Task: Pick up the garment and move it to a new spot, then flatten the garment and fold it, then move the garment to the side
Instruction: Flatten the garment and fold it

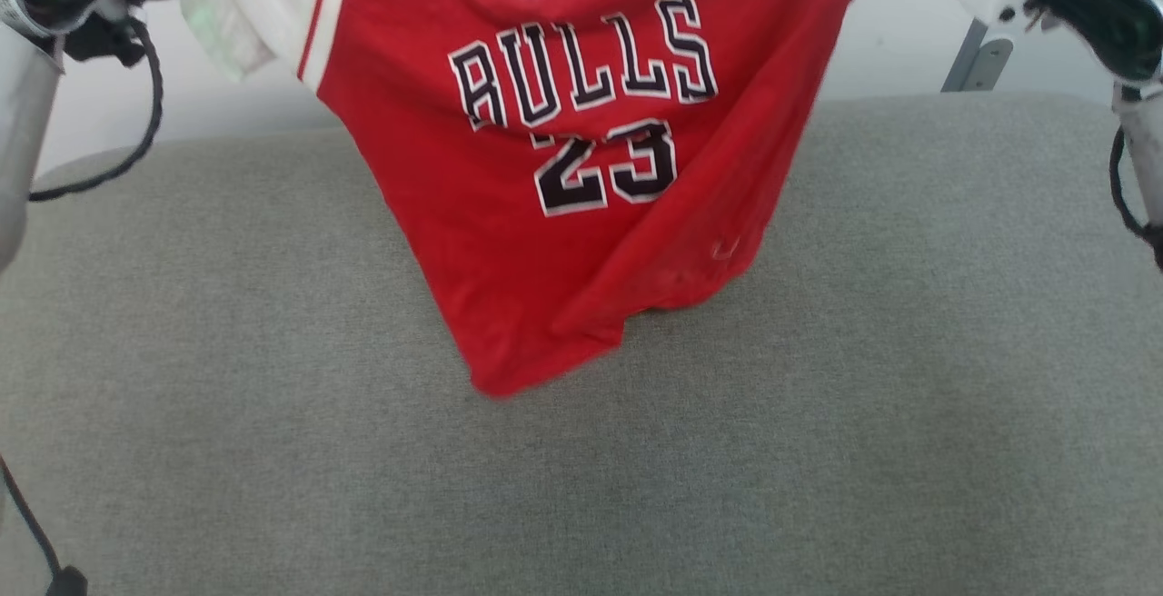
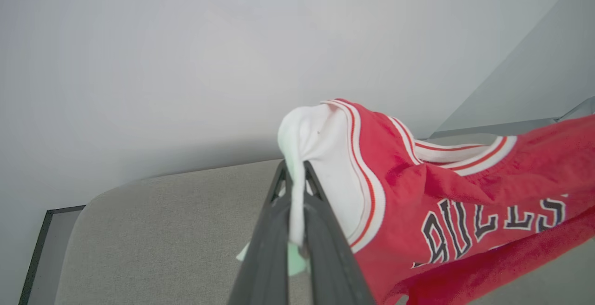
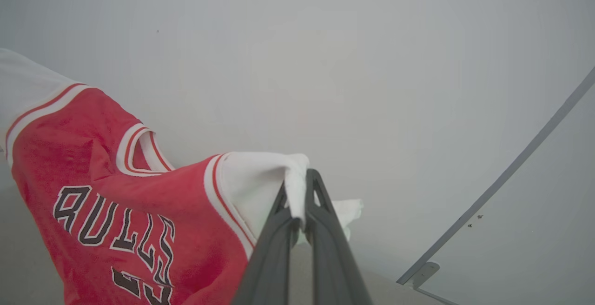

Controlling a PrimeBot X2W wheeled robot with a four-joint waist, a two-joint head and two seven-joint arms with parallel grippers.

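Observation:
The garment (image 1: 581, 169), a red jersey lettered BULLS 23 with white sleeve ends, hangs spread in the air over the grey cushion (image 1: 273, 351); its lowest corner droops to about the cushion's surface. In the left wrist view my left gripper (image 2: 295, 175) is shut on one white sleeve end of the garment (image 2: 441, 193). In the right wrist view my right gripper (image 3: 297, 184) is shut on the other white sleeve end of the garment (image 3: 116, 193). Both wrists sit at the head view's top corners, with the fingertips out of sight there.
The wide grey cushion has a rounded back edge near a pale wall (image 1: 909, 24). A grey metal bracket (image 1: 979, 60) stands behind its far right. Dark cables (image 1: 145, 124) hang by the left arm and the right arm (image 1: 1122, 187).

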